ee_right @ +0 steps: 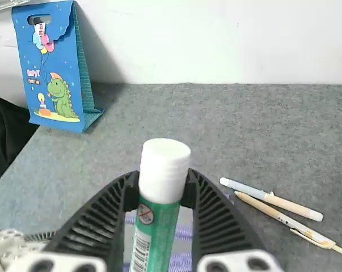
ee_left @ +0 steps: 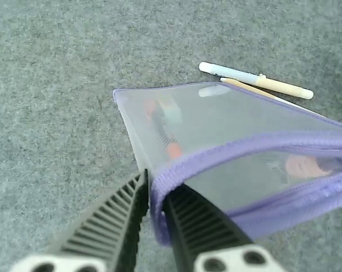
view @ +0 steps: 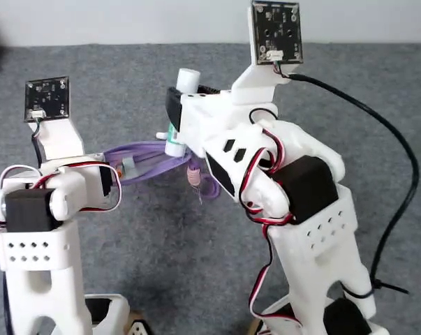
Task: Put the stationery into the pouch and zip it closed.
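A translucent purple zip pouch (ee_left: 227,141) hangs lifted above the grey carpet, and my left gripper (ee_left: 155,218) is shut on its purple zipper edge. In the high view the pouch (view: 151,159) stretches between the two arms. My right gripper (ee_right: 160,195) is shut on a white-capped glue stick (ee_right: 162,187), held upright right over the pouch's mouth (view: 176,143). Two pens (ee_right: 275,211) lie side by side on the carpet beyond the pouch, also in the left wrist view (ee_left: 256,80). Something pinkish shows inside the pouch (ee_left: 304,167).
A blue gift bag with a dinosaur (ee_right: 54,68) stands against the white wall at the back. A black cable (view: 399,160) runs along the right arm. Grey carpet (view: 378,91) lies open to the right and in front of the pouch.
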